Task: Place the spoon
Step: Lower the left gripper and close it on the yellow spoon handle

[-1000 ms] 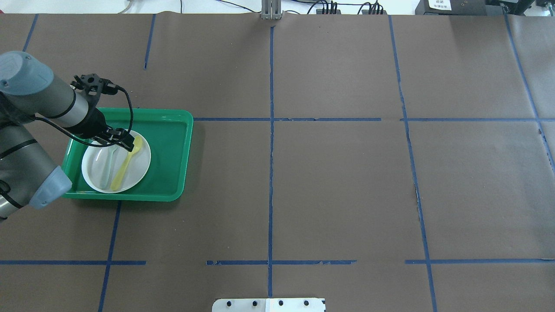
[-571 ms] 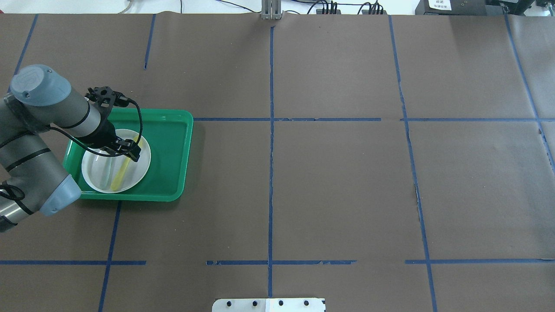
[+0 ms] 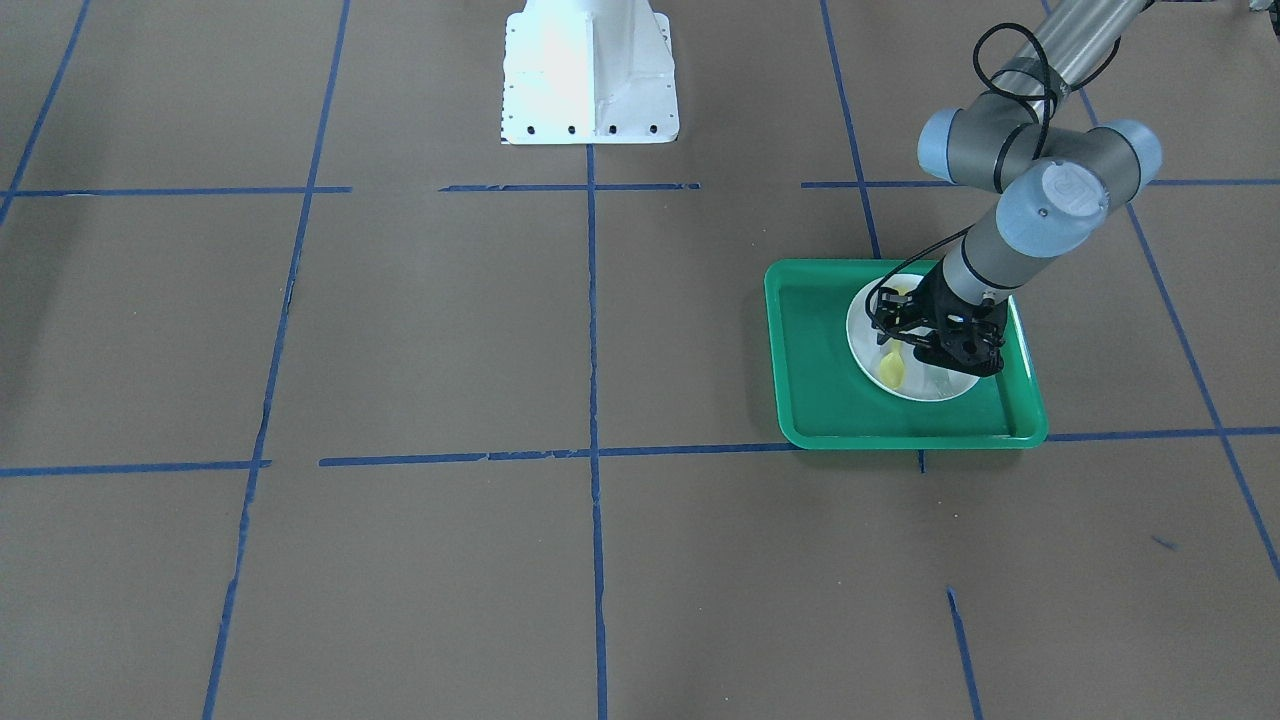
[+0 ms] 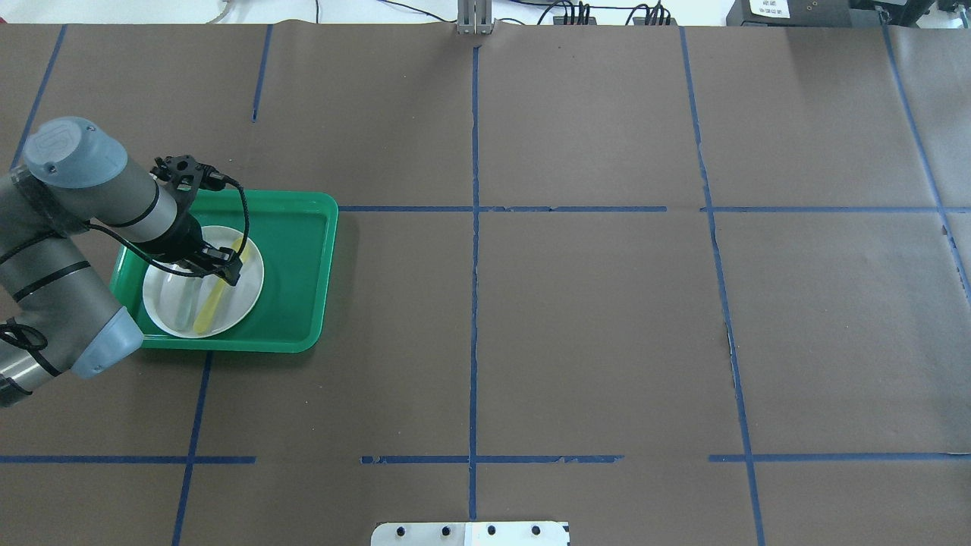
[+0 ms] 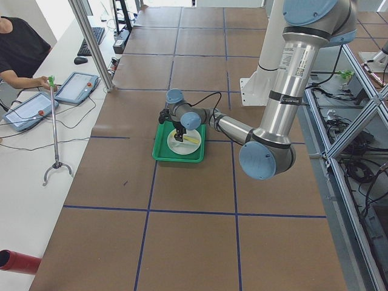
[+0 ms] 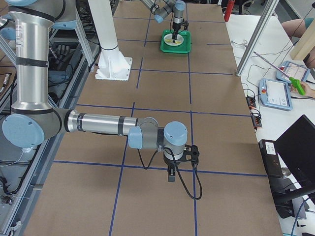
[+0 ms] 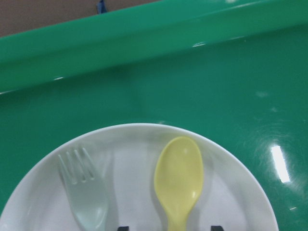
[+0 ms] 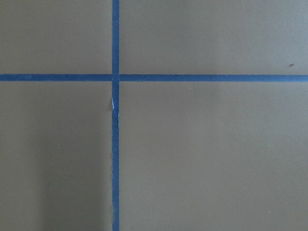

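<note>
The yellow spoon (image 7: pixel 179 175) lies on a white plate (image 4: pixel 244 294) inside a green tray (image 4: pixel 300 265), bowl toward the far side. My left gripper (image 4: pixel 226 270) is low over the plate, open, with one fingertip (image 7: pixel 216 227) on each side of the spoon's neck. The spoon's bowl (image 3: pixel 890 372) shows beside the gripper (image 3: pixel 908 342) in the front view, and its handle (image 4: pixel 205 315) sticks out toward me. My right gripper (image 6: pixel 172 174) shows only in the right side view, above bare table; I cannot tell whether it is open or shut.
A pale translucent fork (image 7: pixel 86 202) lies on the plate just left of the spoon, parallel to it. The tray's raised rim (image 7: pixel 144 43) runs beyond the plate. Brown paper with blue tape lines (image 4: pixel 475 227) covers the table.
My left gripper has moved down a little, to low over the spoon's neck. The spoon and fork have not moved.
</note>
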Action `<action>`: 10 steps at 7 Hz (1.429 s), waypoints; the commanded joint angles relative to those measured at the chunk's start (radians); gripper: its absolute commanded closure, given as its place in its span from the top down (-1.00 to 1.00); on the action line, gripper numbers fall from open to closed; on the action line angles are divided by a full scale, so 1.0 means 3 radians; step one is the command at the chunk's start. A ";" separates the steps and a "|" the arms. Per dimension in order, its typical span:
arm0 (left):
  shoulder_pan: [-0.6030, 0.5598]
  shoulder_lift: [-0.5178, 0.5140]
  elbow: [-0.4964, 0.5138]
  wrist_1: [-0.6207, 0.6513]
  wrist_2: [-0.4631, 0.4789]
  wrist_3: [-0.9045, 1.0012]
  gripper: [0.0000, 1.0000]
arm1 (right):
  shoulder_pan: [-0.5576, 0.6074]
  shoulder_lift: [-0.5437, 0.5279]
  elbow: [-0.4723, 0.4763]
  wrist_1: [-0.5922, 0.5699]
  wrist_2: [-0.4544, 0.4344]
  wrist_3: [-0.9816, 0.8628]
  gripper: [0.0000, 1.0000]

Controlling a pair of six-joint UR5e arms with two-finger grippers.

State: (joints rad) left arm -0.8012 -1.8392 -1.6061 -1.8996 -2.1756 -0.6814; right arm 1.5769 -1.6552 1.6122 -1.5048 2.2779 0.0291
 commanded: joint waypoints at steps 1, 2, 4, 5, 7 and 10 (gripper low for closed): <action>0.0007 0.0000 0.0005 0.0002 -0.0004 -0.0014 0.11 | 0.0000 0.0000 0.0000 0.0000 0.0000 0.0000 1.00; 0.0012 0.0005 0.0005 0.0002 -0.0004 -0.0019 0.08 | 0.0000 0.0000 0.0000 0.0000 0.0000 0.0000 1.00; 0.0012 0.0010 0.0005 0.0012 -0.0004 -0.0024 -0.21 | 0.0000 0.0000 0.0000 0.0000 0.0000 0.0000 1.00; 0.0012 0.0015 0.0000 0.0017 -0.0019 -0.0029 -0.58 | 0.0000 0.0000 0.0000 0.0000 0.0000 0.0000 1.00; 0.0012 0.0030 -0.0025 0.0027 -0.0029 -0.0040 -1.00 | 0.0000 0.0000 0.0000 0.0000 -0.0005 0.0000 1.00; -0.0034 -0.0071 -0.0342 0.0635 -0.0024 -0.0131 -1.00 | 0.0000 0.0000 0.0000 0.0000 0.0000 0.0000 1.00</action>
State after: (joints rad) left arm -0.8072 -1.8441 -1.6838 -1.7645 -2.1840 -0.7004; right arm 1.5769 -1.6552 1.6122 -1.5048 2.2774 0.0292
